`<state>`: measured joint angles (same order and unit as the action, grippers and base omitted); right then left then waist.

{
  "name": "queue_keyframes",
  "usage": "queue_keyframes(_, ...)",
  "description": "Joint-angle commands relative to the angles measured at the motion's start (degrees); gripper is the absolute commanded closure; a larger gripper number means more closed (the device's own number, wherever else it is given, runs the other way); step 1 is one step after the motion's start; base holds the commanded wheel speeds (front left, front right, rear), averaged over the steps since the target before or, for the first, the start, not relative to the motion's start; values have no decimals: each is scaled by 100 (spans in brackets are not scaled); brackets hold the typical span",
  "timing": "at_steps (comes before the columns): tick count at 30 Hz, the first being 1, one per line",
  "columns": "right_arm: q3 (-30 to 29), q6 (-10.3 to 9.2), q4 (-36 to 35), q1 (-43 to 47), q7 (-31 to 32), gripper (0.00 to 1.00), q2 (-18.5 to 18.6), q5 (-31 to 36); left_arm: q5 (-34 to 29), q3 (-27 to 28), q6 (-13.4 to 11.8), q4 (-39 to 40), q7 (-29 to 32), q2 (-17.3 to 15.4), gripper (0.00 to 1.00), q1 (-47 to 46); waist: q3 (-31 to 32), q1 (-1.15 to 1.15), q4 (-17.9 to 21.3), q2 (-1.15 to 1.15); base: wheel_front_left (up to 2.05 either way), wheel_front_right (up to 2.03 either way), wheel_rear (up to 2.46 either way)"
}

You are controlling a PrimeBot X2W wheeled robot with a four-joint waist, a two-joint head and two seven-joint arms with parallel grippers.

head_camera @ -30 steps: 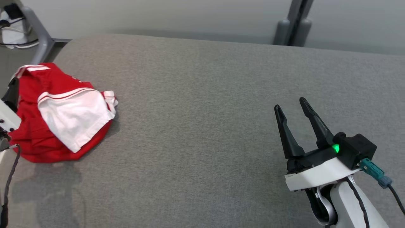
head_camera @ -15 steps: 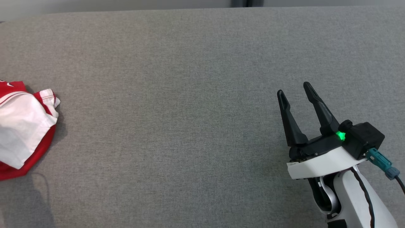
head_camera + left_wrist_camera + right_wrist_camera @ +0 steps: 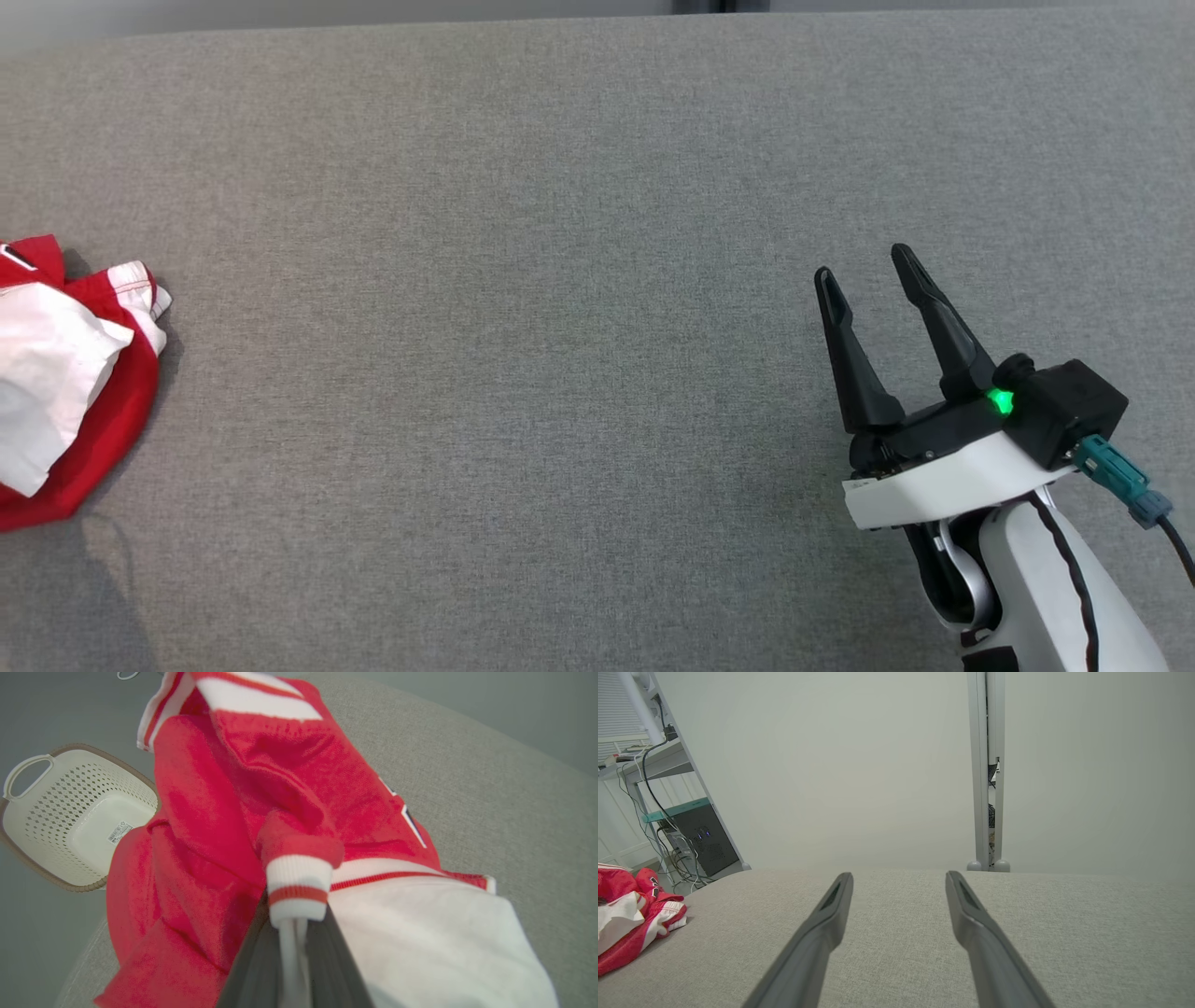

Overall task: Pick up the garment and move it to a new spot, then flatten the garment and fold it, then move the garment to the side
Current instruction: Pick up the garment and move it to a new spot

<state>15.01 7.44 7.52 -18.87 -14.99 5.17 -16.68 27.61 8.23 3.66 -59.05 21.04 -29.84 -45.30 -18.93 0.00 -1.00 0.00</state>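
Note:
The garment [image 3: 65,373] is a red and white jersey, crumpled at the left edge of the grey padded table [image 3: 523,308] in the head view. In the left wrist view my left gripper [image 3: 294,924] is shut on a white and red ribbed cuff of the garment [image 3: 243,812], the cloth bunched above the fingers. My right gripper [image 3: 864,266] stands open over bare table at the lower right, far from the cloth. The right wrist view shows its gripper [image 3: 899,877] with spread fingers and the garment [image 3: 630,914] at the far left.
A cream perforated basket [image 3: 70,816] sits on the floor beyond the table's left end. Behind the table stand a pale wall, a grey post [image 3: 987,774] and a shelf with cables and a dark box [image 3: 698,835]. Bare table [image 3: 1064,914] stretches right.
The head camera has swung right and down, so the garment slid to the picture's left edge. The garment's white panel has bunched up a little. The right gripper holds the same open pose.

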Motion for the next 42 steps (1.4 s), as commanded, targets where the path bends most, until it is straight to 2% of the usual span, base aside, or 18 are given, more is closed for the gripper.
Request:
queue_keyframes(1, -6, 9, 10, -15, -29, 0, -1, 22, -59, -31, 33, -6, -64, -46, 100, -145, 40, 0, -24, 0, 0, 0, 0)
queue_keyframes(6, 35, 9, 141, 116, -28, 0, -27, -49, -274, -379, 207, 137, -265, -118, 100, -266, 388, 0, -33, 0, 0, 0, 0)
queue_keyframes(11, 57, 9, 256, 336, -29, 0, -72, -128, -383, -740, 330, 455, -341, -25, 100, -380, 941, 0, 65, 0, 0, 0, 0)
queue_keyframes(17, 28, 9, 334, 600, -29, 0, -134, -206, -250, -1152, 378, 1173, -51, 218, 100, -435, 1476, 0, 275, 0, 0, 0, 0)
queue_keyframes(23, -66, 8, 325, 742, -29, 0, -173, -231, 177, -1582, 379, 2277, 434, 452, 100, -273, 1709, 0, 578, 0, 0, 0, 0)
queue_keyframes(32, -273, 7, 263, 763, -28, 0, -203, -239, 647, -2013, 356, 4086, 1036, 1154, 100, -198, 1719, 0, 980, 0, 0, 0, 0)
queue_keyframes(39, -494, 7, 191, 747, -28, 0, -209, -192, 929, -2121, 167, 5184, 961, 1739, 100, -35, 1652, 0, 1113, 0, 0, 0, 0)
queue_keyframes(42, -556, 7, 172, 741, -28, 0, -212, -177, 1000, -2109, 112, 5422, 903, 1849, 100, 56, 1633, 0, 1107, 0, 0, 0, 0)
